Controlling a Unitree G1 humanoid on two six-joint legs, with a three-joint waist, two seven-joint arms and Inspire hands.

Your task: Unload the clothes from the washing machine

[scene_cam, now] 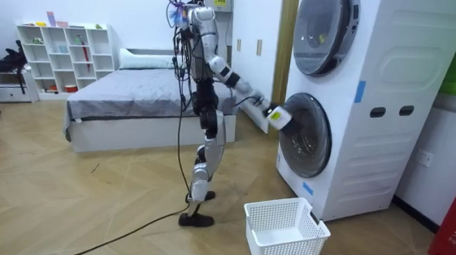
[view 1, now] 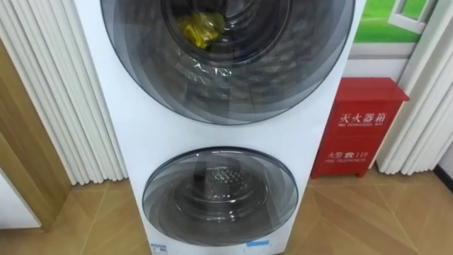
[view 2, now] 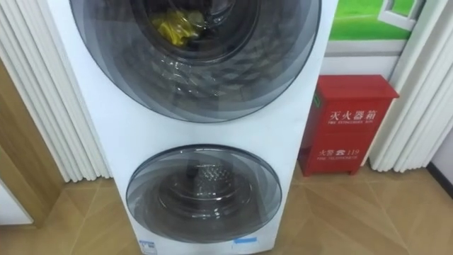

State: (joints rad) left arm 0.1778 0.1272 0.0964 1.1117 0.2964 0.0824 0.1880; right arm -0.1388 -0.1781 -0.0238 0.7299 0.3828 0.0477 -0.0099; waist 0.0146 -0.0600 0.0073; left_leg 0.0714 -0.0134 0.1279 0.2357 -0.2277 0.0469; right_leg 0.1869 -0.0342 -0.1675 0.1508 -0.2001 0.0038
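Yellow cloth (view 1: 200,30) lies bunched inside the upper drum of the washing machine (scene_cam: 394,84). It is visible through the glass of the upper door (view 1: 233,92), which appears closed. The lower door (view 1: 219,195) is closed as well; its drum shows bare metal and no laundry.

The robot stands facing the machine front with its right arm extended. The right hand (scene_cam: 276,116) is outside both eye views (the state of its fingers cannot be told from the room view). A white basket (scene_cam: 283,234) sits on the floor near the machine's front lower corner.

Handling assessment: the cloth is judged light, soft and limp, with nothing fragile. It will drape when lifted and may snag on the door seal. Take hold at the bunched middle, where the folds give the fingers most material to close on, rather than at a loose edge. The upper door probably has to be opened first.
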